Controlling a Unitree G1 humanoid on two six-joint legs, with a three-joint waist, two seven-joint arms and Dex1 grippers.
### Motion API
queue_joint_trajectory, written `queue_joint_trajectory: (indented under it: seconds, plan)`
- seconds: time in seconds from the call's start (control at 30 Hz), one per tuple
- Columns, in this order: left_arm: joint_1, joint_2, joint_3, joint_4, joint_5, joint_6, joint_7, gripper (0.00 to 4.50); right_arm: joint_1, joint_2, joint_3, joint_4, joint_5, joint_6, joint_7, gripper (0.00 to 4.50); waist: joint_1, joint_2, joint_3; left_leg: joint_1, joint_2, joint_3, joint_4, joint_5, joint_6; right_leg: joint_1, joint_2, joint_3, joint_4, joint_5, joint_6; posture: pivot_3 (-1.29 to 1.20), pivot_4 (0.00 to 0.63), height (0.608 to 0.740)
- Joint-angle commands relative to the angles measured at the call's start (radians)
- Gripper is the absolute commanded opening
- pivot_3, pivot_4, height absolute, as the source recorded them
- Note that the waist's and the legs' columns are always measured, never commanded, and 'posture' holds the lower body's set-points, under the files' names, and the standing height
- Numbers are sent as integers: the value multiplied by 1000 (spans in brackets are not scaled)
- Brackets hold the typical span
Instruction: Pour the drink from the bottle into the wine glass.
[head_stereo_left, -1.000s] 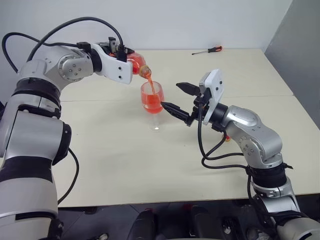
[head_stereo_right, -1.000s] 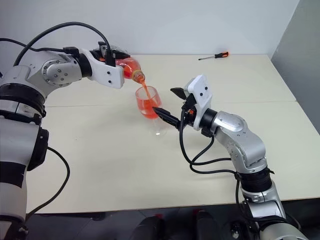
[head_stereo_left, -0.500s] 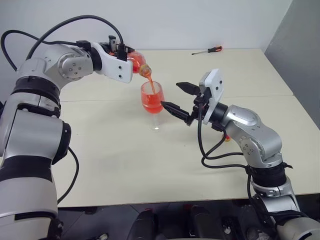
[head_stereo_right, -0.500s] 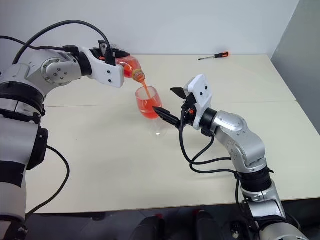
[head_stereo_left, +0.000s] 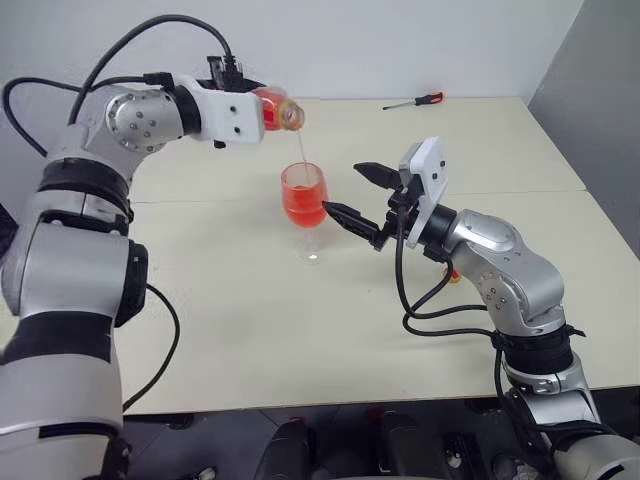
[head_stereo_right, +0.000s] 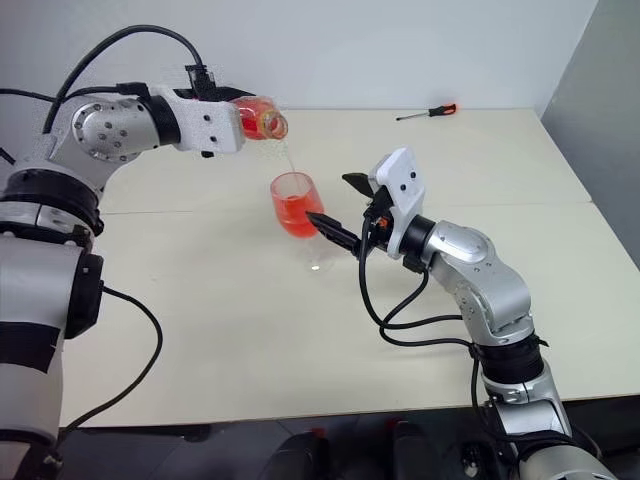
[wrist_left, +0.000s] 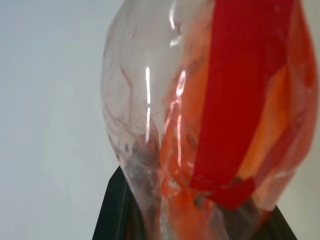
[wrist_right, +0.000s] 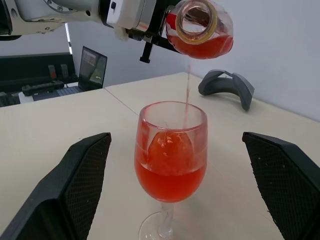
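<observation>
Standing beyond the open right claw's fingertips, untouched: wine glass.

A clear stemmed wine glass stands upright on the pale bench, toward its middle, with translucent red-orange drink in its bowl. Above the glass and to its left, the left tool holds a small clear plastic bottle lying near level, mouth over the bowl. The right tool sits just right of the glass, apart from it. A red-handled screwdriver lies at the far edge, well apart.
</observation>
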Motion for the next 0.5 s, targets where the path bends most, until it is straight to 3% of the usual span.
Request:
queue_joint_trajectory:
  seconds: [0.03,0.23,0.5]
  plan:
    - [2,1,63,-28,-85,20,-59,1024,-15,0,-5,-32,3,-20,10,4500,-3,0,0,0,0,0,0,0,0,0,0,0,0,0,0,0,150,740]
    - [12,-24,156,-38,-202,104,-134,1024,-9,1,-4,-42,4,-21,17,4500,-5,0,0,0,0,0,1,0,0,0,0,0,1,0,0,0,150,740]
    - [39,-83,384,-94,-464,428,-219,1024,58,-47,6,-131,35,-26,93,4500,-11,-1,0,0,0,-2,3,0,0,0,0,0,2,0,0,0,150,740]
